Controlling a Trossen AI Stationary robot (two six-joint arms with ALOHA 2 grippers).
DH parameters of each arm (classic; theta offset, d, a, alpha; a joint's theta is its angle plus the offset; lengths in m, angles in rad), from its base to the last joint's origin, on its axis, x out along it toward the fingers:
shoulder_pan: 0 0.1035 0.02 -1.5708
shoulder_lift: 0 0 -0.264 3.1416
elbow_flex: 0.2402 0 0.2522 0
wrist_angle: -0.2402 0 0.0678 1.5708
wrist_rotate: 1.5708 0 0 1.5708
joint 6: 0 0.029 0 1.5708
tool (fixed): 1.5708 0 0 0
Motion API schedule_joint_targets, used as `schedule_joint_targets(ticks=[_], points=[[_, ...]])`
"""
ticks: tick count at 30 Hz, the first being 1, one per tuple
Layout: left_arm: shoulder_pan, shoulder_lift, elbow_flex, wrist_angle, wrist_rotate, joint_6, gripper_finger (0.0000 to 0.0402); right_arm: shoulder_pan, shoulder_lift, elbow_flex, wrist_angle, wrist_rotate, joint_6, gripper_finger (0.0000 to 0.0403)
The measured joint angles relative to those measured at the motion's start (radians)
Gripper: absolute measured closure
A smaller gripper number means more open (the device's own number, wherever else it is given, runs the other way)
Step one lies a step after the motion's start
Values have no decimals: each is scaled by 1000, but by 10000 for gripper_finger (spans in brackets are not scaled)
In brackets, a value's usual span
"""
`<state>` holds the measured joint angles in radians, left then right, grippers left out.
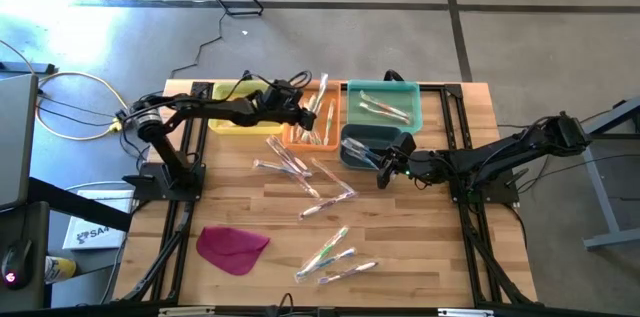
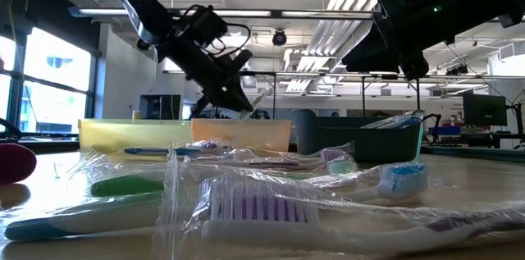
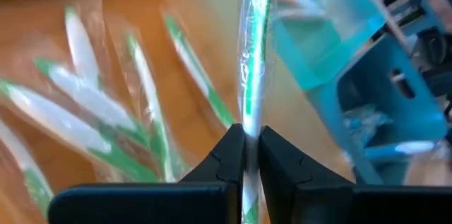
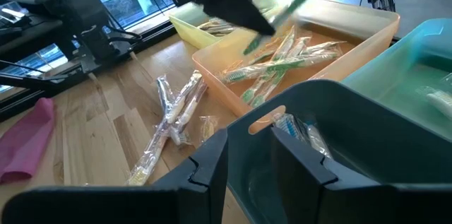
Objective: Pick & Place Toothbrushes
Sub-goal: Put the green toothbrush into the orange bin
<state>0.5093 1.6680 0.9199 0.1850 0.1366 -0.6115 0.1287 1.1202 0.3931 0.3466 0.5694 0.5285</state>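
Wooden slats make up the table (image 1: 400, 247) I'm working over, with an open workshop floor around it. Nearest the front edge I see a small cluster of wrapped toothbrushes (image 1: 335, 257) and, off to their left, a flat magenta cloth (image 1: 232, 247). Further in, at mid-table, another loose bunch of wrapped brushes (image 1: 305, 177) lies criss-crossed on the wood.

Beyond those, my right gripper (image 1: 384, 170) hangs at the near rim of the dark blue bin (image 1: 365, 147); from its wrist camera I see its fingers (image 4: 205, 171) standing apart with nothing between them, released, and a few wrapped brushes already lying inside that bin.

My left gripper (image 1: 305, 114) hovers above the orange tray (image 1: 312, 135), clenched on a green-handled toothbrush (image 3: 253, 54) in its clear wrapper; the brush runs straight out past the fingertips (image 3: 229, 157). Under it the orange tray holds several more green-and-white brushes (image 4: 272, 68).

Along the far edge, the yellow tray (image 1: 240, 117) sits left of the orange one, and the teal tray (image 1: 383, 105) sits to the right, with a couple of wrapped brushes in it.
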Motion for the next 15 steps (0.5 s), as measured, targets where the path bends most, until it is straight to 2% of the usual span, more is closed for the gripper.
schedule_joint_targets(ticks=[15], points=[[-27,82,0,5,-23,-22,380,0,0,0,0,0,1,306]])
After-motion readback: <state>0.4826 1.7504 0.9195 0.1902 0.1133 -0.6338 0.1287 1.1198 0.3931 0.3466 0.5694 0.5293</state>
